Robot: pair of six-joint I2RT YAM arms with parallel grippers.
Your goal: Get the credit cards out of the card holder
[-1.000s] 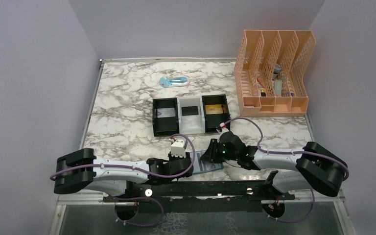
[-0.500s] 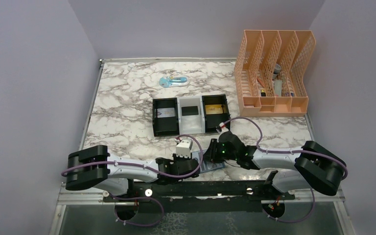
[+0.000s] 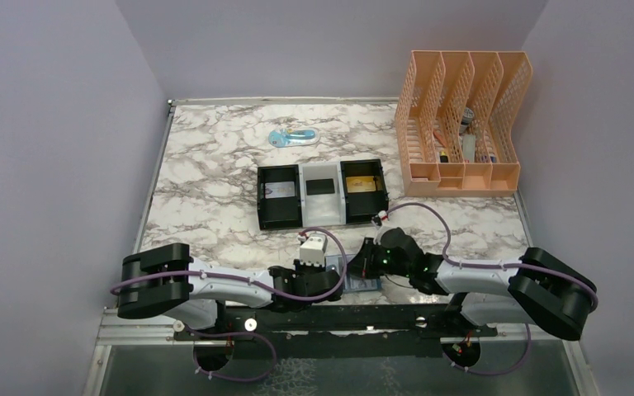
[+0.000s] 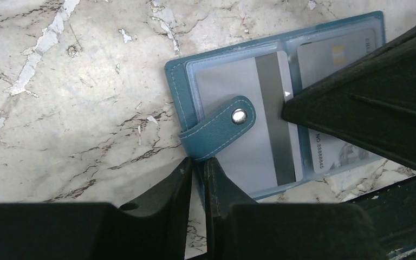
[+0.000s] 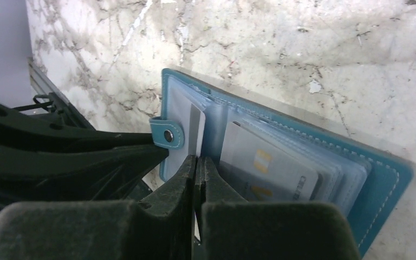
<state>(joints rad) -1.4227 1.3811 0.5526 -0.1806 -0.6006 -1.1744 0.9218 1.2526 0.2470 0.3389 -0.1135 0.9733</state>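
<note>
Place: card holder (image 5: 383,183) lies open on the table (image 4: 86,81), near edge, between both arms.
Left fingers (image 4: 181,181): pinching its snap strap (image 4: 222,127).
Right fingers (image 5: 183,181): pressed together on the grey card (image 4: 222,81) edge.
Handling: holder light and soft, likely to slide; card stiff, slick; pinch its edge and pull straight.

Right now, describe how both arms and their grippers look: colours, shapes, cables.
Both the left arm and right arm have pale grey-white link shells, bulky black joints and a looping purple cable. The left gripper and right gripper have matte black, tapering fingers. A white-grey block tops the left wrist.
</note>
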